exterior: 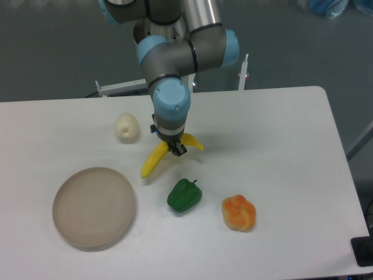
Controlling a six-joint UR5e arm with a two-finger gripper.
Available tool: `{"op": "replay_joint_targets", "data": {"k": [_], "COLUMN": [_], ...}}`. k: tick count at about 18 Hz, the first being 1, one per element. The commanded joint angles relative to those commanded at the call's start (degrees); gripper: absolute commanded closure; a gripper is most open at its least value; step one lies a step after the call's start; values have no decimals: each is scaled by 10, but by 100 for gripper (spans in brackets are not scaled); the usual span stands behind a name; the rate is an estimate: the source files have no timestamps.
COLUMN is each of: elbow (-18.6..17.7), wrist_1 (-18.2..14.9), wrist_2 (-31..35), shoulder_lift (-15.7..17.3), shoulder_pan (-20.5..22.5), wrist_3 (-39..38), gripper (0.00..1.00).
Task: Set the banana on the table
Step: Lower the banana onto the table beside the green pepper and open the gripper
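Curved bright yellow plastic banana [154, 163] hangs just over mid white flat table [280, 140], between round beige plate [93, 207] and green pepper [185, 195]. Arm points straight down, black two-finger gripper [173, 147] pinching the banana.

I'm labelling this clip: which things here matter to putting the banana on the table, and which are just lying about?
In the job: banana, held in the claw; table.
Lying about: green pepper, orange fruit, pale fruit, beige plate.
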Motion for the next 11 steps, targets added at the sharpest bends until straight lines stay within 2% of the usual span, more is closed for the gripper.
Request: {"op": "replay_joint_targets", "data": {"k": [2, 3, 4, 5, 6, 11], "elbow": [-2, 0, 2, 4, 5, 36], "wrist_1": [-1, -1, 0, 3, 10, 20], "wrist_2": [1, 1, 0, 0, 0, 0], "shoulder_lift": [3, 4, 4, 4, 6, 15], "shoulder_pan": [1, 1, 1, 1, 1, 13], "wrist_3": [1, 2, 1, 0, -1, -4], "gripper": [65, 55, 35, 7, 0, 0]}}
